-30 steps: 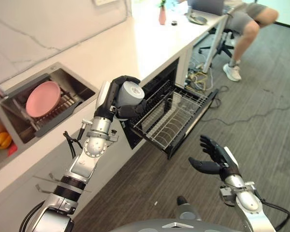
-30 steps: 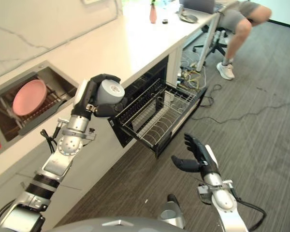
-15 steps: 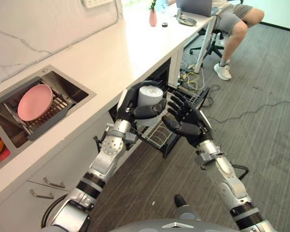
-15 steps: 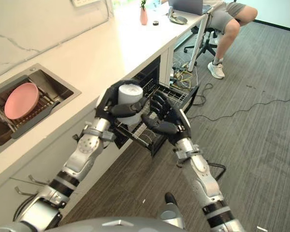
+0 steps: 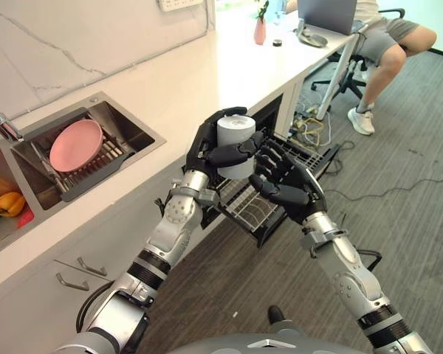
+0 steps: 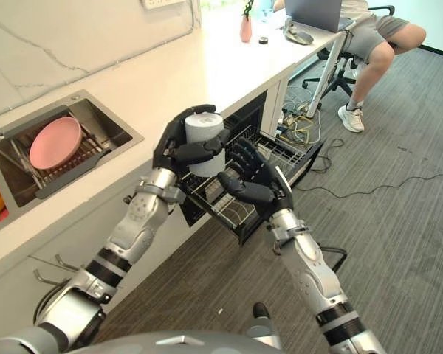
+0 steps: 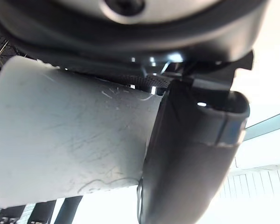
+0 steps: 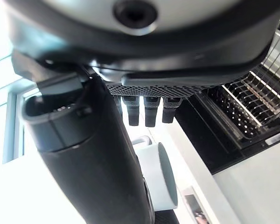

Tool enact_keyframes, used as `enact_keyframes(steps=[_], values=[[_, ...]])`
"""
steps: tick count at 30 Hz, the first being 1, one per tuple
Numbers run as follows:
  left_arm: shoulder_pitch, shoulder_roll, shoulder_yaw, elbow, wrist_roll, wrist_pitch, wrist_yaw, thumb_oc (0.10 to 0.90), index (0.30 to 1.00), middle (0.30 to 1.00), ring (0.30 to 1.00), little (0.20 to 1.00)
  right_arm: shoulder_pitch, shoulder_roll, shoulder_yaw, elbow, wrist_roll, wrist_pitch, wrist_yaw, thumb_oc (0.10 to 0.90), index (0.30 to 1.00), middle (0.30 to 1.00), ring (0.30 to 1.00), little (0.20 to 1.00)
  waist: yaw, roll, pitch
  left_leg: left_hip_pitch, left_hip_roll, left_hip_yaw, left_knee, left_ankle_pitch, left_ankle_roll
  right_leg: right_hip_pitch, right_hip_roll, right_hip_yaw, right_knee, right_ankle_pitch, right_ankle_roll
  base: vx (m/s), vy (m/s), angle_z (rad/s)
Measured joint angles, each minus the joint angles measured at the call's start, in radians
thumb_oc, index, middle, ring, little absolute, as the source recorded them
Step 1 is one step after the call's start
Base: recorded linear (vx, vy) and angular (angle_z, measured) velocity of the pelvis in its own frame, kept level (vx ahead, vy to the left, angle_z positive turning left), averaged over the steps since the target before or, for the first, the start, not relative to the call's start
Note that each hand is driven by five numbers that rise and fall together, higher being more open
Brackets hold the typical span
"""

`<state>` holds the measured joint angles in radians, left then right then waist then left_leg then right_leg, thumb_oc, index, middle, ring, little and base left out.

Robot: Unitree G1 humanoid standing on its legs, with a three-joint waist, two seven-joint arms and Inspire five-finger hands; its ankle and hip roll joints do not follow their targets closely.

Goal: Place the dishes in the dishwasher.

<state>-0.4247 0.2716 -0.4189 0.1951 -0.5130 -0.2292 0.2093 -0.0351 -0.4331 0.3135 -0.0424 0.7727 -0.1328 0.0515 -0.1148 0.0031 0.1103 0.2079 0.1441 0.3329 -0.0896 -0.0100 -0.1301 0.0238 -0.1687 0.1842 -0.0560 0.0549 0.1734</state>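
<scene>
Fingers of the left hand curled round a grey cup; right hand spread open beside it, above the seemingly empty dishwasher rack.

The left robot hand covers part of the grey cup, so the cup's near-left side is hidden. The two robot hands block the near part of the dishwasher rack, and the inside of the dishwasher is too dark to see. The pink plate hides part of the sink rack behind it. At the left edge, the yellow pepper sits by something red that is cut off. The person at the far right is cut off at the top.
</scene>
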Motion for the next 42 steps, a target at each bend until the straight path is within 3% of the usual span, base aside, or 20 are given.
enact_keyframes(steps=[5,13,25,32,34,42], values=[[0.0,-0.003,-0.002,0.0,0.012,0.003,-0.013,0.4,0.3,0.3,0.3,0.3,-0.022,-0.005,-0.009,0.002,-0.182,0.009,-0.027,0.8,0.9,0.9,0.9,0.9,0.001,0.0,0.0,0.001,0.002,-0.015,0.0,0.001,-0.002,0.013,0.0,-0.015,-0.007,0.001,-0.001,-0.01,0.0,0.07],[0.0,-0.021,-0.007,0.003,-0.008,0.02,0.0,0.4,0.3,0.3,0.3,0.3,-0.109,0.034,0.035,0.036,-0.132,0.042,-0.076,0.8,0.9,0.9,0.9,0.9,0.014,-0.003,-0.002,-0.001,0.003,-0.015,0.0,0.001,-0.002,0.013,0.0,-0.015,-0.011,0.002,-0.003,0.0,0.0,0.0],[0.0,-0.026,-0.008,0.039,-0.088,0.036,0.004,0.4,0.3,0.3,0.3,0.3,-0.181,0.025,0.091,0.109,-0.056,0.073,-0.089,0.8,0.9,0.9,0.9,0.9,0.044,-0.021,-0.013,-0.009,0.004,-0.023,0.0,0.001,-0.002,0.013,-0.001,-0.024,-0.017,0.003,-0.004,0.0,0.0,0.0],[-0.002,-0.024,-0.01,0.047,-0.106,0.06,0.003,0.4,0.3,0.3,0.3,0.3,-0.227,-0.047,0.125,0.12,-0.059,0.114,-0.085,0.8,0.9,0.9,0.9,0.9,0.052,-0.023,-0.014,-0.016,0.006,-0.04,0.0,0.002,-0.003,0.028,-0.003,-0.045,-0.035,0.007,-0.009,0.0,0.0,0.08],[-0.036,-0.022,-0.01,0.075,-0.107,0.063,0.002,0.4,0.3,0.3,0.3,0.3,-0.334,-0.147,0.174,0.145,-0.069,0.155,-0.063,0.8,0.9,0.9,0.9,0.9,0.056,-0.024,-0.015,-0.021,0.007,-0.048,0.0,0.002,-0.004,0.029,-0.004,-0.053,-0.037,0.007,-0.009,-0.01,0.008,0.08],[-0.057,0.013,-0.008,0.079,-0.151,0.078,-0.014,0.4,0.3,0.3,0.3,0.3,-0.377,-0.113,0.18,0.194,-0.074,0.156,-0.041,0.8,0.9,0.9,0.9,0.9,0.051,-0.023,-0.014,-0.025,0.007,-0.049,0.0,0.002,-0.004,0.028,-0.004,-0.056,-0.04,0.007,-0.009,0.0,0.001,0.01]])
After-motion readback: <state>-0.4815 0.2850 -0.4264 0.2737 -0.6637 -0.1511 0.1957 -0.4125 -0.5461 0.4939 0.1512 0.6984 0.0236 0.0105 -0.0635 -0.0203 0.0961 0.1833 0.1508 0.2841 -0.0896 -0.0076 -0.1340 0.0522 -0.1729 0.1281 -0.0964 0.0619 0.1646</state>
